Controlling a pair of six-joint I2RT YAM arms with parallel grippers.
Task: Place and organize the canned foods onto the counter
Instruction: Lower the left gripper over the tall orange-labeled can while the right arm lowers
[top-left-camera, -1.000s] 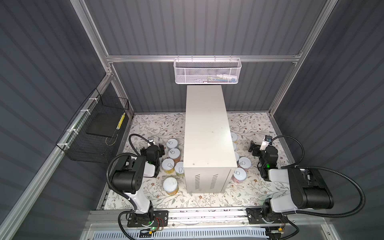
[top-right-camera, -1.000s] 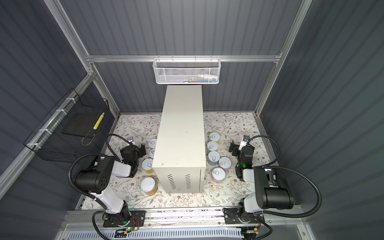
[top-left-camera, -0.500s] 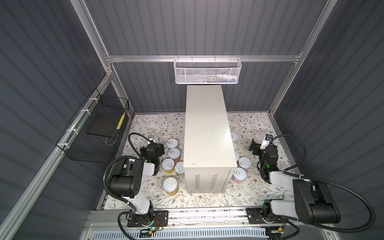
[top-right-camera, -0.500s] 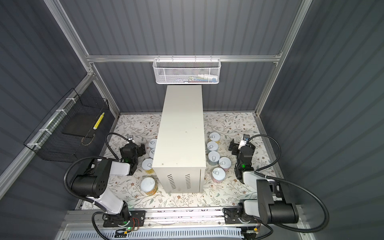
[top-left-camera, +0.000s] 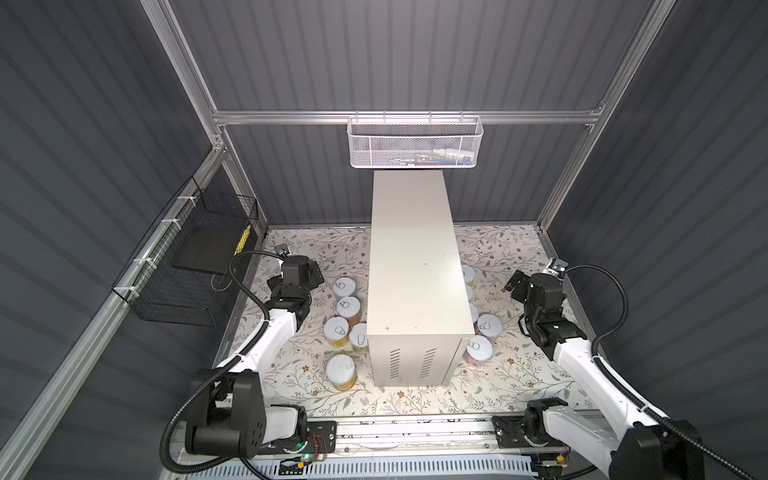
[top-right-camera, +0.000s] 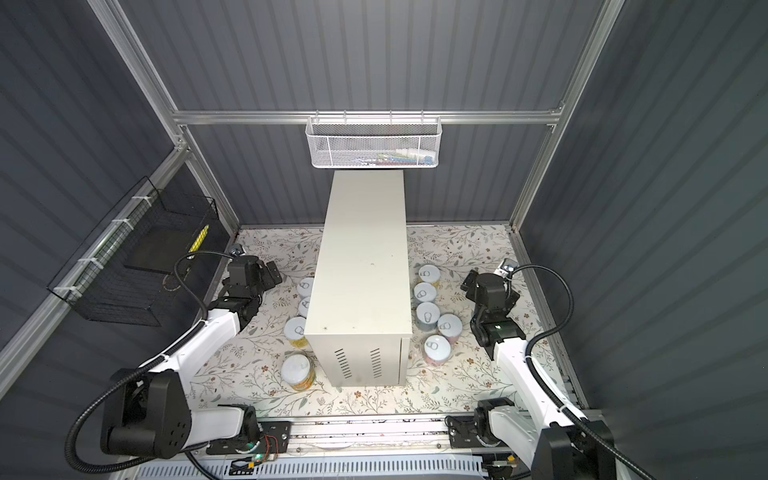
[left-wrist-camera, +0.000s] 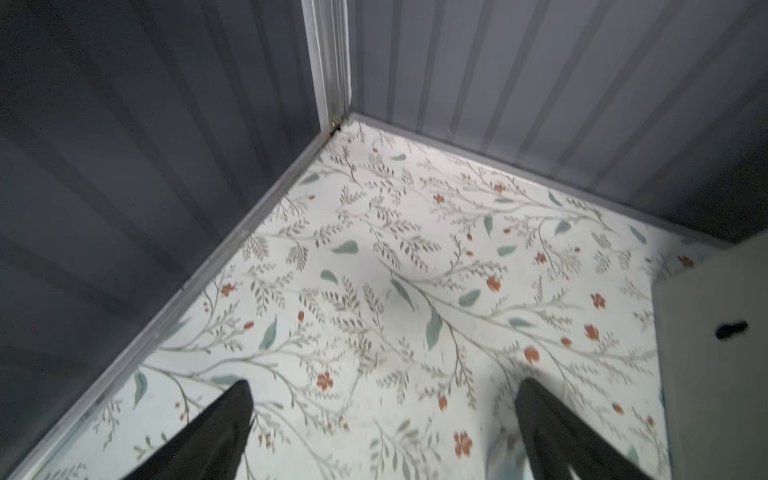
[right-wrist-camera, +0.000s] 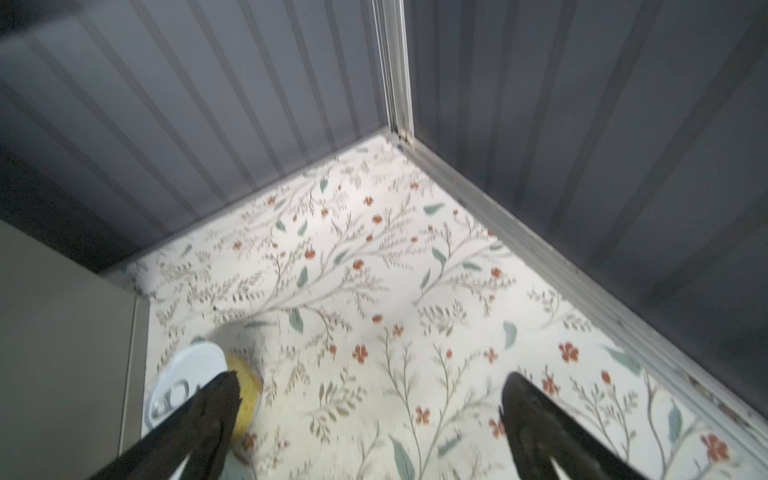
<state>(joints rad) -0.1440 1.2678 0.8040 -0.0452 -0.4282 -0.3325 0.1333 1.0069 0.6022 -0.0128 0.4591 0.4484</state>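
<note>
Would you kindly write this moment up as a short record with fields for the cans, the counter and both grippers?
counter: top bears no cans
left cans: five, upright on the mat, left of the counter
right cans: five, upright on the mat, right of the counter
left gripper: open, holding nothing, above bare mat
right gripper: open, holding nothing; yellow can in its view, not between the jaws
task: no can placed yet
</note>
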